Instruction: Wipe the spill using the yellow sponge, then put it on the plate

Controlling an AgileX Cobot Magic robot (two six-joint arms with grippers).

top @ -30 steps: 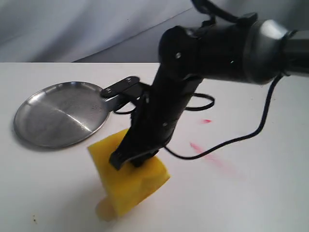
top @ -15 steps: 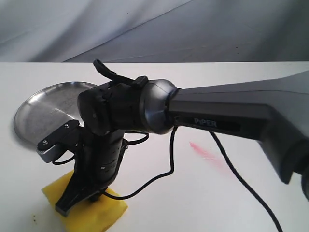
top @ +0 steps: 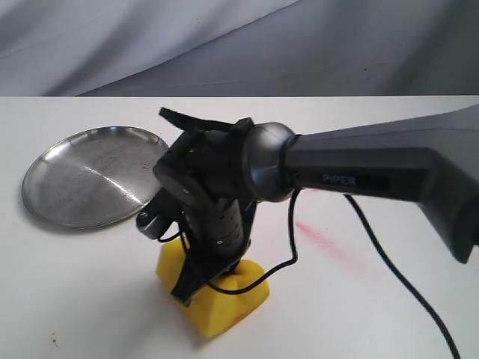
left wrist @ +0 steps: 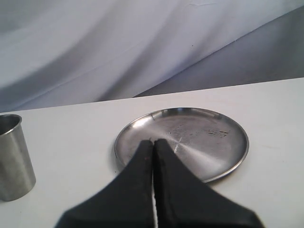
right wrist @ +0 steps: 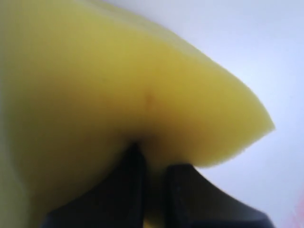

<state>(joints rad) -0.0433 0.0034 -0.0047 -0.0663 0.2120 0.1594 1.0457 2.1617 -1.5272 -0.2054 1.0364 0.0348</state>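
Observation:
The yellow sponge [top: 224, 299] lies pressed on the white table, in front of and to the right of the plate [top: 75, 179]. My right gripper [top: 200, 278] reaches across from the right and is shut on the sponge's top. In the right wrist view the sponge [right wrist: 118, 80] fills the frame, with the right gripper [right wrist: 153, 159] pinching its edge. No tan spill shows; the table where it lay is bare and clean. My left gripper [left wrist: 153, 142] is shut and empty, held well above the table, with the plate [left wrist: 209, 137] some way ahead. It is outside the exterior view.
Thin pink-red streaks [top: 325, 243] mark the table right of the sponge. A black cable [top: 389, 269] trails from the right arm across the table. A metal cup [left wrist: 12, 156] stands near the plate in the left wrist view. A grey backdrop hangs behind the table.
My right gripper slid the sponge left toward the table's front corner, then back right to its present spot. The plate has not moved.

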